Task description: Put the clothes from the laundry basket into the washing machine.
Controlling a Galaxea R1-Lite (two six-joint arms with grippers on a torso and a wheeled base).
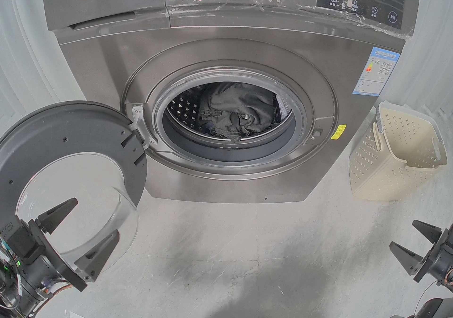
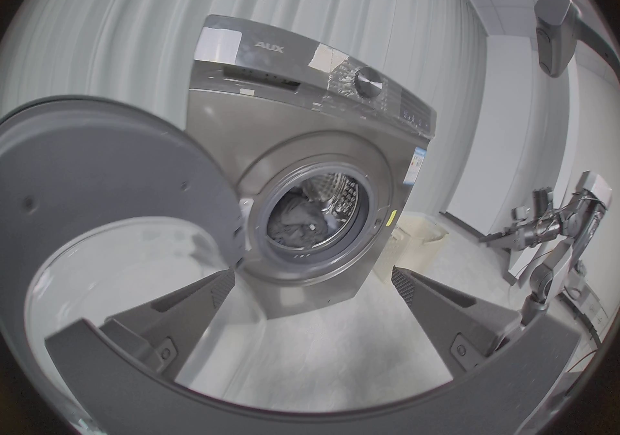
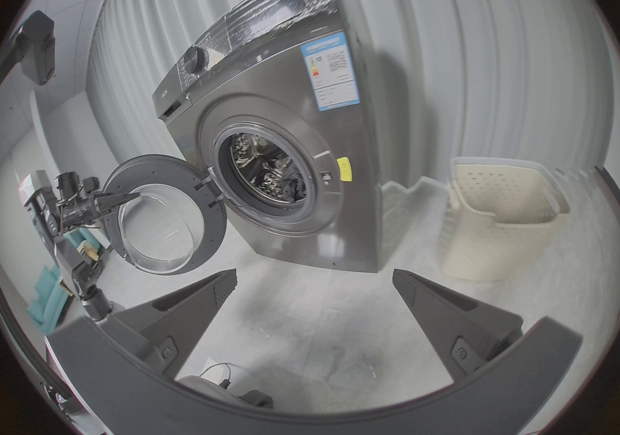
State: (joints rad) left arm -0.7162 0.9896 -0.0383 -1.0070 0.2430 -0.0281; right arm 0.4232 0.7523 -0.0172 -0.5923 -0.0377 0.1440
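Our left gripper [image 1: 94, 218] and right gripper [image 1: 403, 234] both have fingers spread wide and empty. The crumpled dark grey clothes [image 1: 236, 109] sit in the drum of the silver front-loading washing machine [image 1: 212, 45], well ahead of them. The cream perforated plastic laundry basket [image 1: 373, 163] past the right fingers looks empty, so we'd push the round grey door [image 1: 61, 130] by the left fingers shut, pressing evenly on its rim.

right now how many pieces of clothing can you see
1: a crumpled dark grey garment inside the washing machine drum. It may be several pieces bunched together, and more could hide low in the laundry basket beside it.
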